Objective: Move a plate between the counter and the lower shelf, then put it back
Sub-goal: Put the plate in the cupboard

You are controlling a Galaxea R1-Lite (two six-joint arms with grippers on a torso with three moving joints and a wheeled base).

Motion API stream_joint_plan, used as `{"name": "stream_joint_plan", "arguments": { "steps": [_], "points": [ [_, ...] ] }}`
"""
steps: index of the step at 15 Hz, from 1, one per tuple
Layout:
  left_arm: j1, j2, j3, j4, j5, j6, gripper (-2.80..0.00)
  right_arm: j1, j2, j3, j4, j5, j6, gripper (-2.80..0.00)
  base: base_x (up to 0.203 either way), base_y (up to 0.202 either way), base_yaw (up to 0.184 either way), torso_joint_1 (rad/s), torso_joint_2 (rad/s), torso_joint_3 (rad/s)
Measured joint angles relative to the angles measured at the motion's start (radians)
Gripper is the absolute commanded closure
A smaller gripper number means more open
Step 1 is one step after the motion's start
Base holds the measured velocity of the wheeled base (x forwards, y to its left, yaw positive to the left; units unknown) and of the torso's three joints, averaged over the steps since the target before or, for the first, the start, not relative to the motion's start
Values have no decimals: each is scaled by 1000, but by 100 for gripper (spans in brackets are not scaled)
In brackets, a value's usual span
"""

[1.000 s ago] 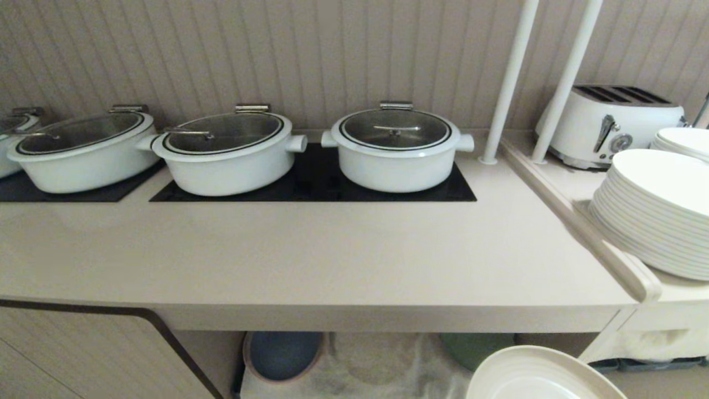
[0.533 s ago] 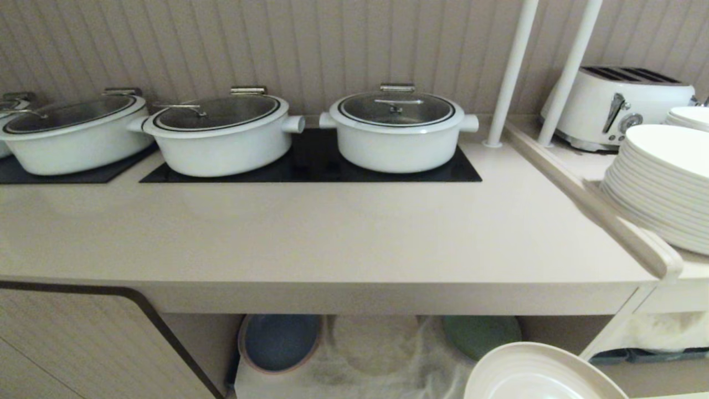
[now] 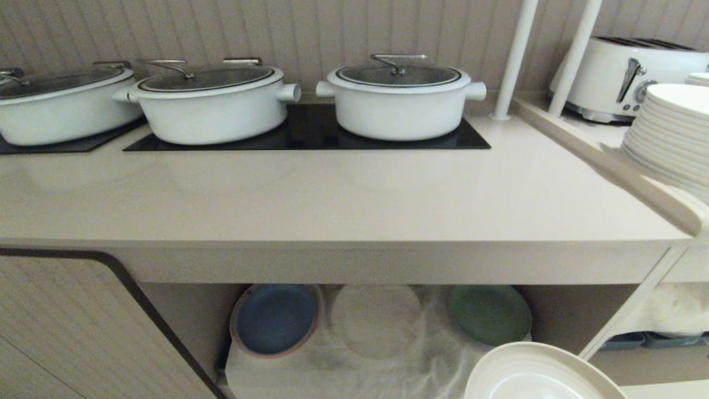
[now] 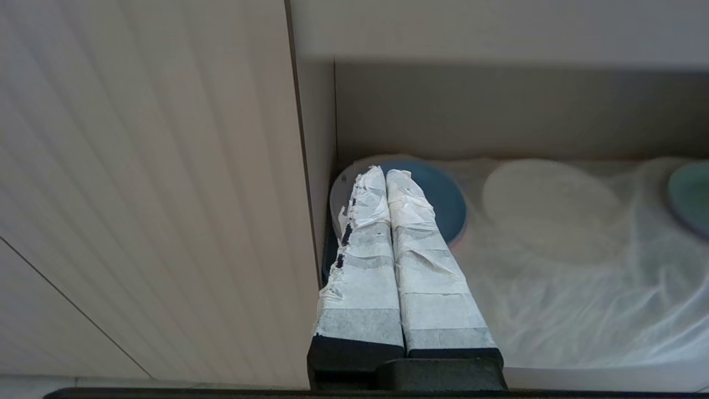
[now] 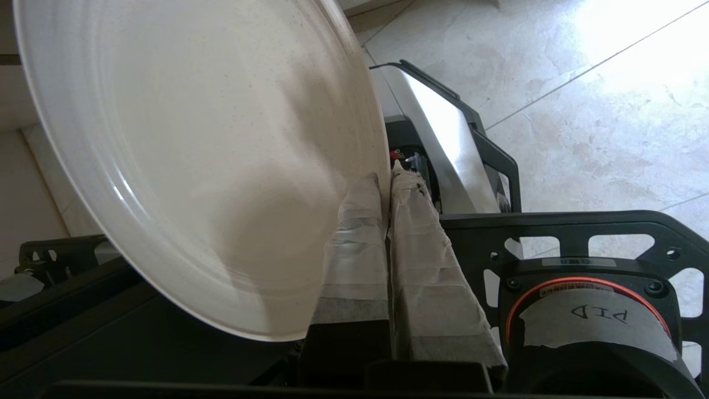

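My right gripper (image 5: 388, 176) is shut on the rim of the plate (image 5: 194, 155), a cream round plate with a low ringed rim, held tilted. In the head view the plate (image 3: 543, 377) shows at the bottom right, in front of and below the counter (image 3: 332, 205), by the right end of the lower shelf (image 3: 343, 371). The gripper itself is out of the head view. The shelf is an open recess under the counter, draped in wrinkled white cloth. My left gripper (image 4: 385, 172) is shut and empty, parked low, pointing at the shelf's left end.
On the shelf cloth lie a blue plate (image 3: 275, 320), a pale round plate (image 3: 376, 318) and a green plate (image 3: 489, 313). White lidded pots (image 3: 400, 97) stand on black hob panels. Stacked white plates (image 3: 673, 133) and a toaster (image 3: 626, 72) occupy the right side top. A cabinet door (image 3: 66, 332) stands left.
The head view has sunk: the counter and pots have shifted up in the picture and more of the shelf shows. The held plate keeps its place at the bottom right.
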Motion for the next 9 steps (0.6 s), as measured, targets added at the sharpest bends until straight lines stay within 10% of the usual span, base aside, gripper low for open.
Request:
{"name": "stream_joint_plan", "arguments": {
  "steps": [9],
  "points": [
    [0, 0, 0, -1, 0, 0, 0, -2, -1, 2, 0, 0, 0, 0, 0, 0, 0, -197, 482, 287]
  ]
}}
